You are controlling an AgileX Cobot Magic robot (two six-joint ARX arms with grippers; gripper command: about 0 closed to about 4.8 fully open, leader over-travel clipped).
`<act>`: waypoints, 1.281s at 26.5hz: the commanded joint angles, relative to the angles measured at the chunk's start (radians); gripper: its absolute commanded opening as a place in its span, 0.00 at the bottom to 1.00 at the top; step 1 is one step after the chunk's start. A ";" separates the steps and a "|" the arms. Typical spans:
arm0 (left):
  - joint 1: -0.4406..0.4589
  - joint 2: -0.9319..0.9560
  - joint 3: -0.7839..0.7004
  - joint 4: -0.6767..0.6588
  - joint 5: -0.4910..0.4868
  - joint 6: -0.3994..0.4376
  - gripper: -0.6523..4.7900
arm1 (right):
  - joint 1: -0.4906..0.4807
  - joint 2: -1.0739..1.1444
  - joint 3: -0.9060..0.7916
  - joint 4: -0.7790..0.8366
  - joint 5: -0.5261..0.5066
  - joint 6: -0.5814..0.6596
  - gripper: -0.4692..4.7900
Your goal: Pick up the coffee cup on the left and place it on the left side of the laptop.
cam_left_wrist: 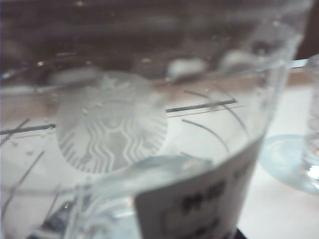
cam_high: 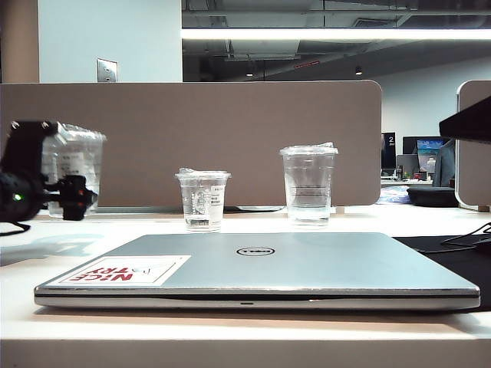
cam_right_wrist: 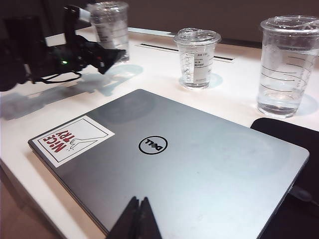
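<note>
Clear coffee cup — seemingly in left gripper.

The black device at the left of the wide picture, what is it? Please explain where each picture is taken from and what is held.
It is the left gripper, a two-finger claw on a robot arm. The wide picture comes from a fixed camera facing the white table; the other two come from a camera on each wrist. The left gripper is shut on the clear plastic coffee cup with a long white label, which fills the left wrist picture. The right gripper, shut and empty, hangs over the closed silver-grey Dell laptop. Behind the laptop stand a shorter clear cup and a taller clear cup without a label.
</note>
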 commanded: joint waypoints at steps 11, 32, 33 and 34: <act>-0.026 -0.247 -0.378 0.041 0.066 -0.076 0.73 | 0.002 -0.004 -0.004 0.015 0.001 0.000 0.08; -0.106 -0.268 -0.498 -0.037 0.076 -0.050 0.73 | 0.002 -0.004 -0.004 0.015 0.002 0.000 0.08; -0.106 -0.267 -0.498 -0.057 0.077 -0.049 0.73 | 0.002 -0.004 -0.004 0.015 0.002 0.000 0.08; -0.106 -0.264 -0.499 -0.058 0.094 -0.046 0.73 | 0.002 -0.004 -0.004 0.015 0.001 -0.001 0.08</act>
